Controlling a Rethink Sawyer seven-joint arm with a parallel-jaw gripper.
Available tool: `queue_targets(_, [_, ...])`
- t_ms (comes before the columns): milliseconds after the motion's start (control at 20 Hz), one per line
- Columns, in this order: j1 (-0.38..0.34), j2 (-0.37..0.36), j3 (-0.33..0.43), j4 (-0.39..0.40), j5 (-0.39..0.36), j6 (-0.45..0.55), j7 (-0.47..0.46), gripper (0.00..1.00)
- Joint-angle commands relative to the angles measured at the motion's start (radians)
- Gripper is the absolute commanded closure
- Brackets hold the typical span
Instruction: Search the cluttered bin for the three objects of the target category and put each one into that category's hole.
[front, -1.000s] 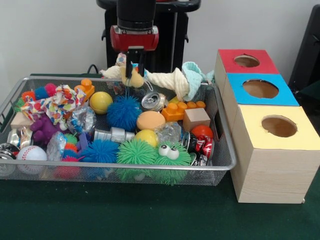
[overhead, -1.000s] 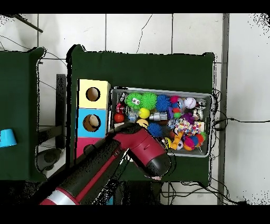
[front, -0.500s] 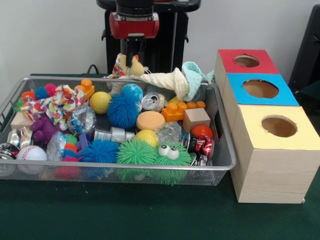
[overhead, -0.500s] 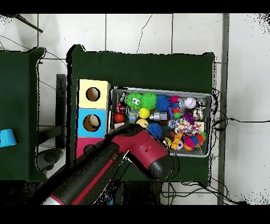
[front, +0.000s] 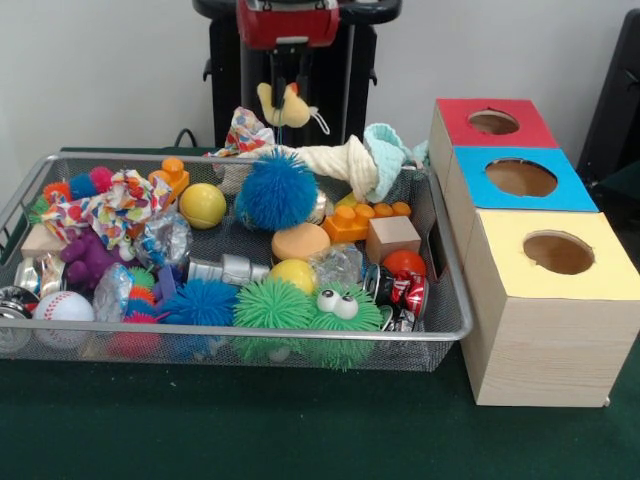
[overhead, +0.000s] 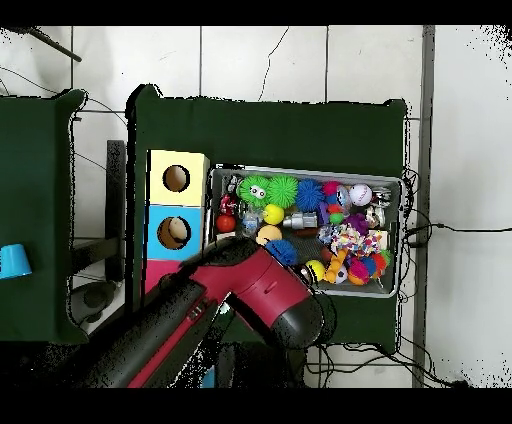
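the tool (front: 288, 92) is clamped on a small yellow plush toy (front: 287, 108), above the bin (front: 440, 250).

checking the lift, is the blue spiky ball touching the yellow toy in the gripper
Touching. The front view shows thin blue strands between the yellow toy, held in the gripper, and the blue spiky ball.

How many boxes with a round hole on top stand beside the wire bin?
3, in one row beside the wire bin: the red-topped box farthest back, the blue-topped box in the middle, the yellow-topped box nearest the camera. None seems hidden.
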Motion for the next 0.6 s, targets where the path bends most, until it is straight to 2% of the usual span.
queue_targets(50, [0.024,-0.019,0.002,-0.011,0.003,-0.178,0.405,1.00])
queue_targets(600, [0.081,-0.027,-0.101,-0.036,0.004,-0.319,0.534,1.00])
